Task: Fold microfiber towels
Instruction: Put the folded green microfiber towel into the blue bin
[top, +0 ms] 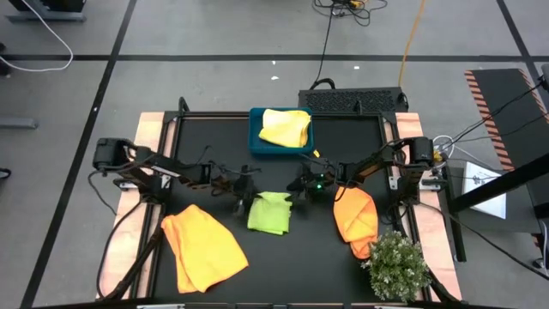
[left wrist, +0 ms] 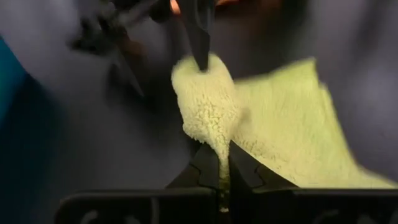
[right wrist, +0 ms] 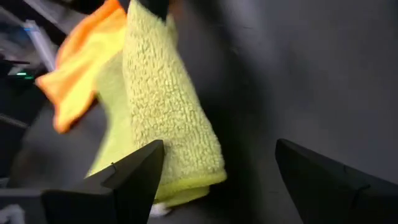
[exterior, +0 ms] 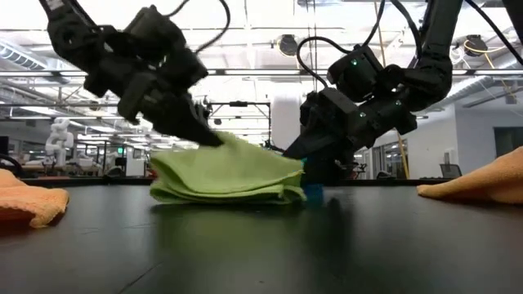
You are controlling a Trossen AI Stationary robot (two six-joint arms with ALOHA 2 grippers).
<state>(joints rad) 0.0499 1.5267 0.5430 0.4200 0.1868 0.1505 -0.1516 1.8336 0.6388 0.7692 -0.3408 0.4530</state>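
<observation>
Left gripper [top: 243, 199] pinching edge of lime green towel [top: 269, 213], towel folded mid-table toward front edge. Right gripper [top: 296, 187] spread wide just beside towel's far corner, holding nothing. Orange towel [top: 203, 247] near front-left corner, another orange towel [top: 356, 220] by right edge.

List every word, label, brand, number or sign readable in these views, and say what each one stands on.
None can be read.
The lime green towel, both orange towels, the pale yellow towel and the teal tray show no label.
The striped panel right of the table bears only orange and black hazard stripes, no words.
Signs in the room behind the table, in the low view, are too small to read.
</observation>
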